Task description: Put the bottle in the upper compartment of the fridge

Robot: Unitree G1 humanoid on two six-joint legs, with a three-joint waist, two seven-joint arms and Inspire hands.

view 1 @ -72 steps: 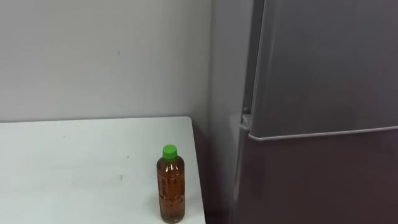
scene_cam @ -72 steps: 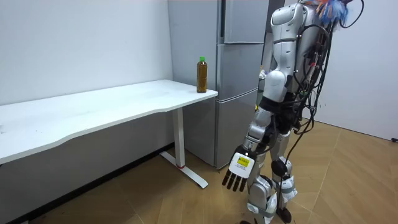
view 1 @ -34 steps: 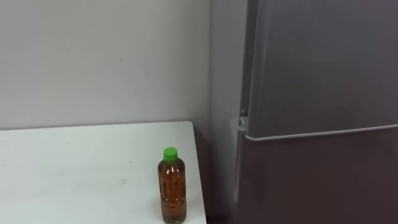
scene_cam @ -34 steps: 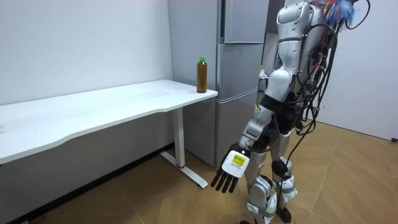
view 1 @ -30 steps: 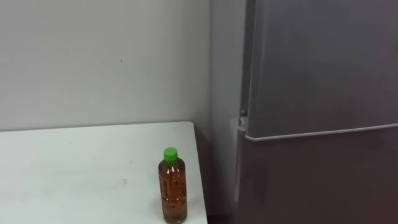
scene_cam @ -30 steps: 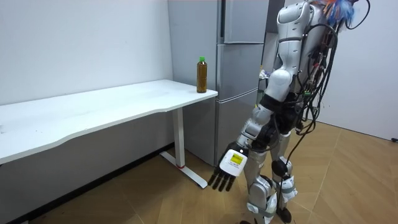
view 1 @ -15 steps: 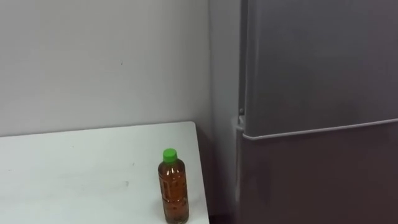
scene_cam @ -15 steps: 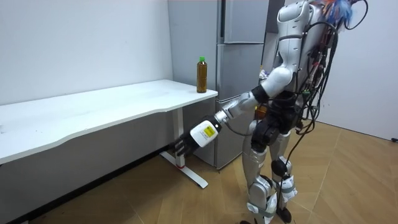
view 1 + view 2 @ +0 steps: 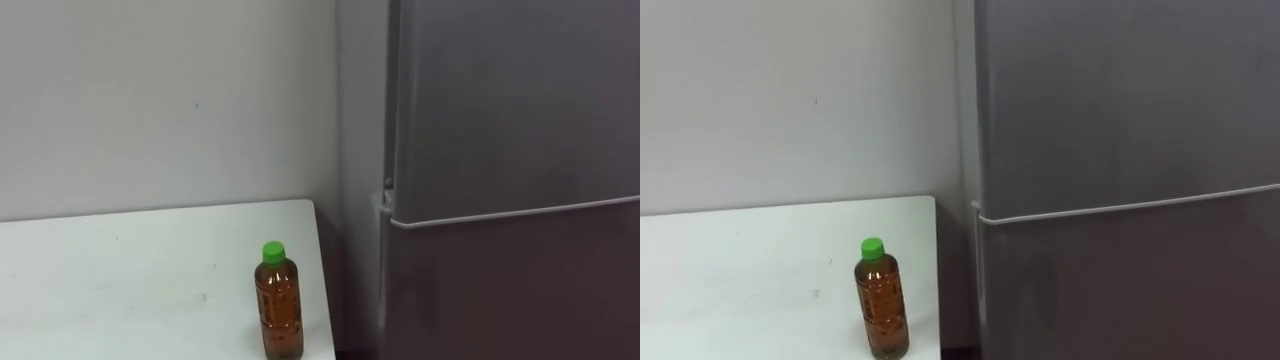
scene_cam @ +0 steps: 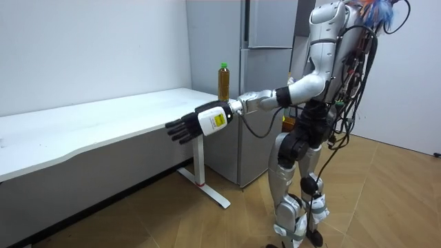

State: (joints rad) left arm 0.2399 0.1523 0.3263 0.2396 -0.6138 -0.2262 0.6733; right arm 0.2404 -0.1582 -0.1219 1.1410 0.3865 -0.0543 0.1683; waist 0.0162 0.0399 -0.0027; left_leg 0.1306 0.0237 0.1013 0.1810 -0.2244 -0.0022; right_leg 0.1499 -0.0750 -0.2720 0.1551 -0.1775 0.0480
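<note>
My left hand [image 10: 185,128], fingers spread and empty; upright bottle [image 9: 281,312] stands ahead, rightward, at the table [image 9: 110,270] corner.

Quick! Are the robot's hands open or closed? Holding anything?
Left hand: open, holding nothing.
Right hand: cannot be told.

Materials and finishes
Clear plastic bottle [image 9: 280,305]; matt grey metal fridge [image 9: 500,120]; smooth white table [image 9: 120,270] — wood-grain floor [image 10: 386,200].
</note>
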